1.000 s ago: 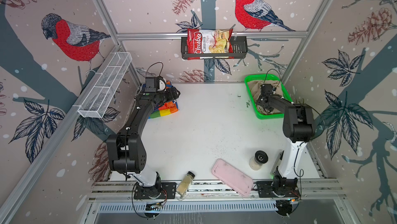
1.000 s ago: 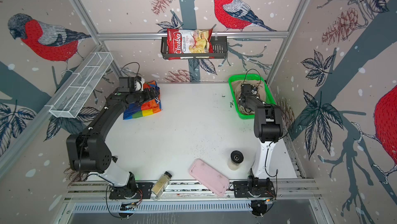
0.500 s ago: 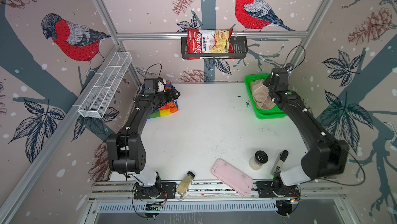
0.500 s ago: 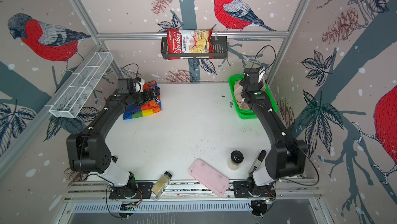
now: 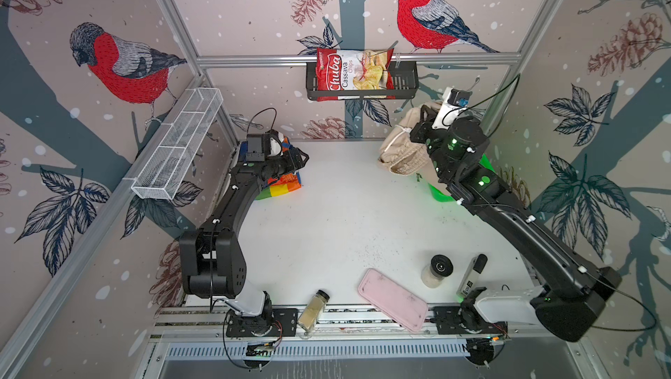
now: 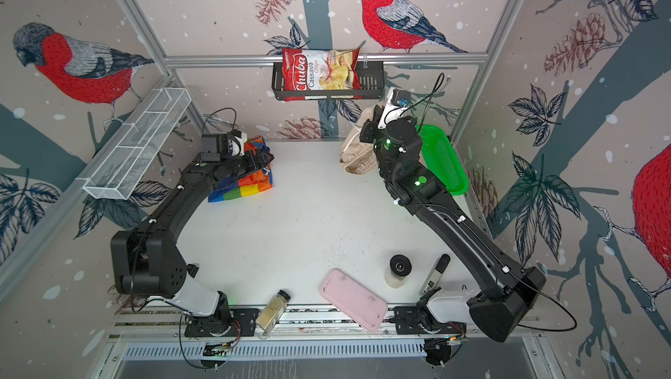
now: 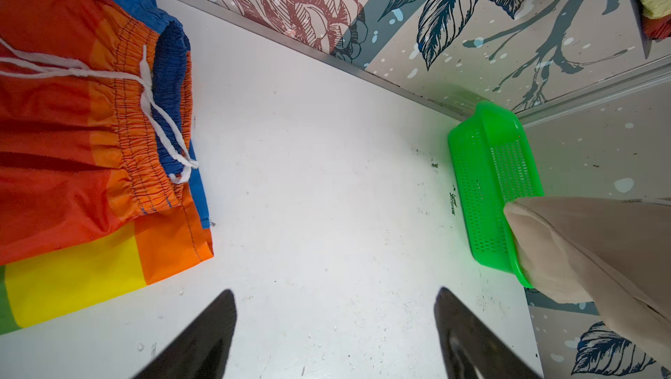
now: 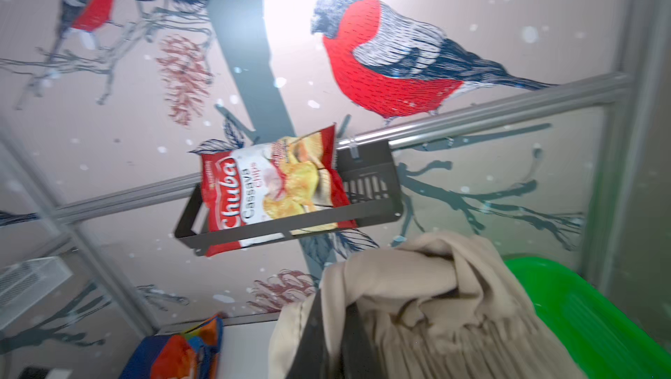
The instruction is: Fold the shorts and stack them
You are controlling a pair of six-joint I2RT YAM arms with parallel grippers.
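Note:
The rainbow shorts lie bunched at the table's far left, orange waistband and white drawstring showing in the left wrist view. My left gripper hovers open over bare table beside them. My right gripper is shut on the beige shorts. They hang in the air left of the green basket.
A chips bag sits in a black wall rack at the back, and a white wire shelf hangs on the left wall. Along the front edge lie a spice jar, a pink tray, a black-lidded jar and a marker.
My right gripper shut on the beige shorts in the basket, then the arm rose and swung left, pulling them up out of it. The left arm has hardly moved.

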